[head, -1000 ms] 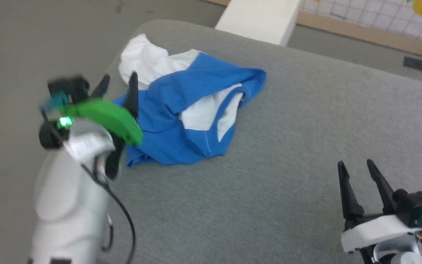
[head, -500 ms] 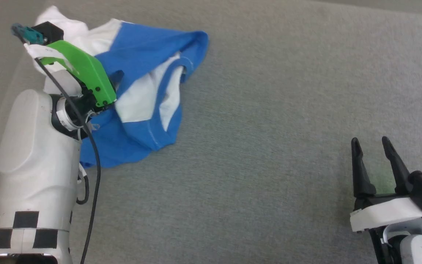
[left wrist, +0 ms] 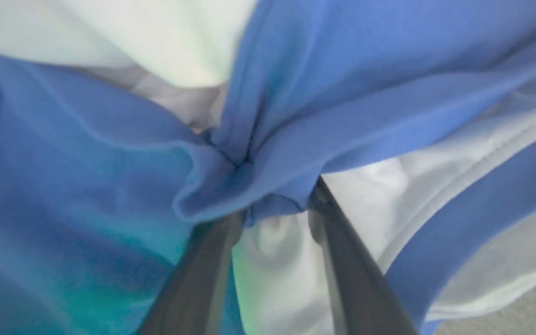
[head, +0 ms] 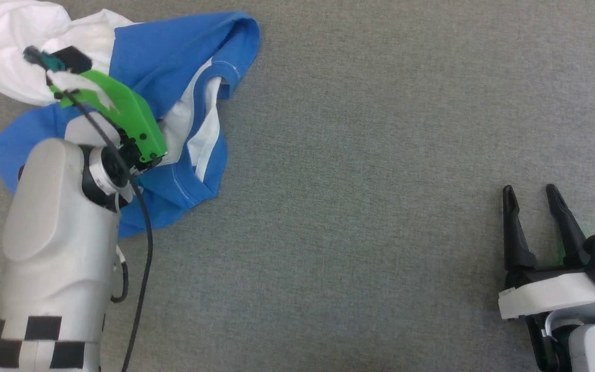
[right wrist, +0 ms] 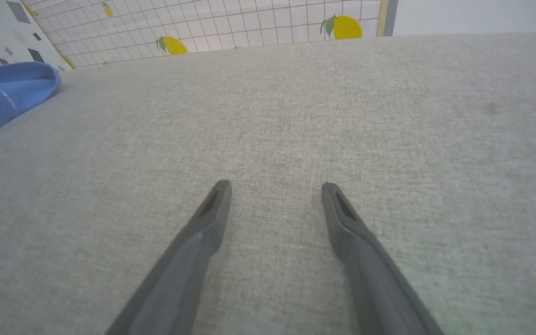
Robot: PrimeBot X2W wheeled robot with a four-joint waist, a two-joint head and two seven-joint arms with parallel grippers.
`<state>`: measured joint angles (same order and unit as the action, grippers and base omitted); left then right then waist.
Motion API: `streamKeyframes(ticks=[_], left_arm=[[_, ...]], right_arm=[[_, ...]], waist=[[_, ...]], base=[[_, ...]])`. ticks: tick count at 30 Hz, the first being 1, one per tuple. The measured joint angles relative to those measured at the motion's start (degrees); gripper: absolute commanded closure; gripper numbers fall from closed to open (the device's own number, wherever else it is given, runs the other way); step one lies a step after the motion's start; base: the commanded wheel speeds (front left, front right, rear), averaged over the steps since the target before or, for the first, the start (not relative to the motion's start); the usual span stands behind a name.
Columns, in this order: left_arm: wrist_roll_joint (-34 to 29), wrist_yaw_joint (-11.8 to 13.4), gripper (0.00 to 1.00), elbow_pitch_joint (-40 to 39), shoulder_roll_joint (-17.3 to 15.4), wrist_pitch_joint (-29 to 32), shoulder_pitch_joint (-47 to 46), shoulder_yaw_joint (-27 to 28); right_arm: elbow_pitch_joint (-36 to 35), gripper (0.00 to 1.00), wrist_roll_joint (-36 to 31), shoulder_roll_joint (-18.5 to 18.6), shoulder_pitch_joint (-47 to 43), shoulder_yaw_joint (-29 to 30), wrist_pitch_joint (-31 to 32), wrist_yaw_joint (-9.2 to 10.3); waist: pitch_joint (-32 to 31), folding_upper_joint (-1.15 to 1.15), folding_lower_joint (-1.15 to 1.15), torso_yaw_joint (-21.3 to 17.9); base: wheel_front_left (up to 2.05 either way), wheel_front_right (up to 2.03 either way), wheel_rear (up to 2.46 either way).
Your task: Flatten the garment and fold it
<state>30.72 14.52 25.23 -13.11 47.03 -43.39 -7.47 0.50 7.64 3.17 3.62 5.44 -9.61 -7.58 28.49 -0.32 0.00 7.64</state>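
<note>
The garment [head: 173,67] lies crumpled at the far left of the grey padded surface, with blue cloth folded over white. My left arm reaches over it, and the green wrist mount [head: 122,113] covers the fingers from above. In the left wrist view my left gripper [left wrist: 275,211] is pushed down into the garment [left wrist: 342,70]. Its jaws stand partly apart, a bunched blue fold lies over the tips and white cloth shows between the fingers. My right gripper [head: 530,192] rests open at the lower right, well away from the cloth. Nothing is between the fingers of the right gripper [right wrist: 275,188].
The grey padded surface [head: 380,181] stretches wide between the two arms. In the right wrist view a blue edge of the garment [right wrist: 7,93] shows at the far left. A tiled barrier with lemon prints [right wrist: 249,23] stands beyond the surface's far edge.
The head camera has tilted down and the whole picture has shifted. My left gripper has come over the garment and sunk into it, and its jaws have narrowed. The right gripper has moved lower and sideways.
</note>
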Motion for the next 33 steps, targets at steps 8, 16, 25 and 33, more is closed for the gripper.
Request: streamKeyframes(ticks=[8,16,25,33], left_arm=[[1.64,-1.23,1.0,1.0,3.6,-21.59,2.82,5.63],[2.61,-6.14,1.0,-1.83,3.39,-35.66,-2.9,8.25],[-0.62,-9.85,1.0,-5.72,0.41,-37.5,-18.51,4.56],[-0.02,-12.89,1.0,-5.34,3.45,-35.0,-33.29,0.77]], right_arm=[[1.58,0.0,0.0,0.22,-0.15,-0.11,-0.08,0.0],[4.11,0.0,0.19,0.0,-0.64,-0.96,-0.84,0.0],[7.68,0.0,2.76,-0.24,-1.3,-2.48,-2.24,0.0],[11.44,0.0,4.58,-0.25,-1.3,-3.5,-3.69,0.0]], waist=[[-2.72,0.0,0.0,1.66],[-8.25,0.0,0.0,3.41],[-14.78,0.0,0.0,2.39],[-17.63,0.0,0.0,-3.04]], base=[[0.0,0.0,0.0],[0.0,0.0,0.0],[0.0,0.0,0.0],[0.0,0.0,0.0]])
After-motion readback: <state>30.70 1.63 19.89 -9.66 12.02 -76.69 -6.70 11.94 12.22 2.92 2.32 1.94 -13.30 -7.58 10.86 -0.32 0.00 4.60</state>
